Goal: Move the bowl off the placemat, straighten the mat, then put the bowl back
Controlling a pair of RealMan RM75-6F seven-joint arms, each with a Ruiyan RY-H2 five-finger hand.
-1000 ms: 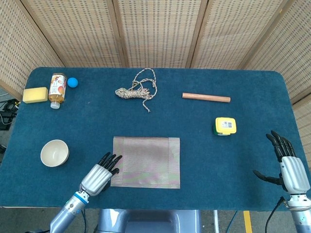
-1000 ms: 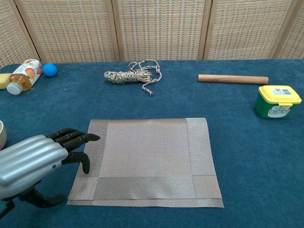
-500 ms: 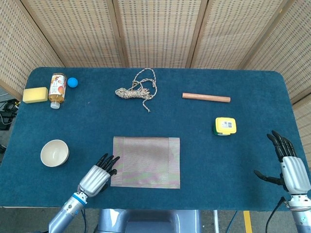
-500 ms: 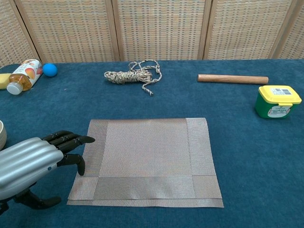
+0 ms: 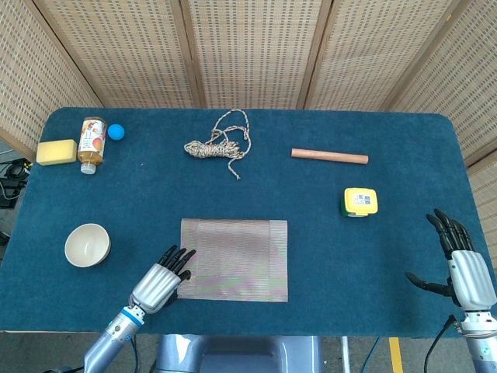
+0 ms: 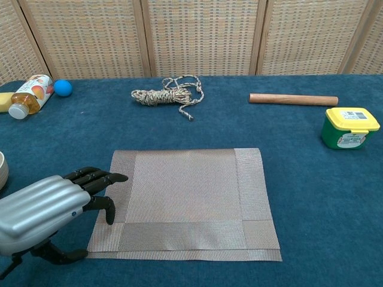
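Observation:
A woven grey placemat (image 5: pixel 234 258) (image 6: pixel 187 200) lies flat near the table's front middle, its edges roughly square to the table. The cream bowl (image 5: pixel 87 245) stands on the blue cloth to the mat's left, well apart from it; only its rim (image 6: pixel 2 170) shows at the chest view's left edge. My left hand (image 5: pixel 159 280) (image 6: pixel 51 209) is at the mat's front left corner, fingers spread, dark fingertips (image 6: pixel 114 177) over the mat's left border, holding nothing. My right hand (image 5: pixel 462 264) hovers open at the table's front right, far from both.
Along the back lie a yellow sponge (image 5: pixel 56 151), a juice bottle (image 5: pixel 92 143), a blue ball (image 5: pixel 116 131), a coil of rope (image 5: pixel 219 144) and a wooden rod (image 5: pixel 329 156). A yellow-lidded green tub (image 5: pixel 359 202) stands right of the mat.
My left hand dipped slightly, staying at the mat's left border. The mat, bowl and right hand have not moved.

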